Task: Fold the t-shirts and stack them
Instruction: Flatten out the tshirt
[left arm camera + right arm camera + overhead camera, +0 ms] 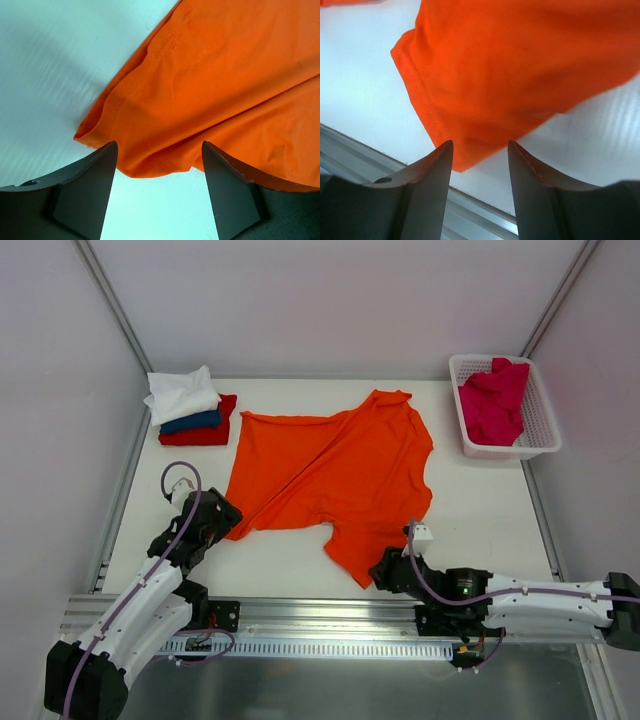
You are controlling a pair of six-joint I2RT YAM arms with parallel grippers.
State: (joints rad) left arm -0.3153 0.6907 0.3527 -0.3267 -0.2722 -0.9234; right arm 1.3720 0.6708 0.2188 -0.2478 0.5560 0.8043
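A large bright orange t-shirt lies spread but crumpled across the middle of a white table. Diagonal folds run through its body, and its collar points toward the right.

The left gripper sits at the shirt's near-left corner. Its jaws stand apart and the hemmed edge lies between them, not pinched. The right gripper sits at a hemmed flap near the middle of the near edge. It is also open, with the tip of the cloth reaching into the gap.

The shirt looks light, soft and limp, so it will probably sag and drag rather than hold a shape. The doubled, stitched hems at these two corners seem the firmest places to grip.

In the far-left corner is a folded stack: a white t-shirt on top, a dark blue t-shirt under it, and a red t-shirt at the bottom. In the far-right corner a white lattice basket holds a bunched crimson-pink t-shirt.

The tabletop looks smooth and matte. A metal rail runs along the near edge, and plain pale walls close in the other sides.
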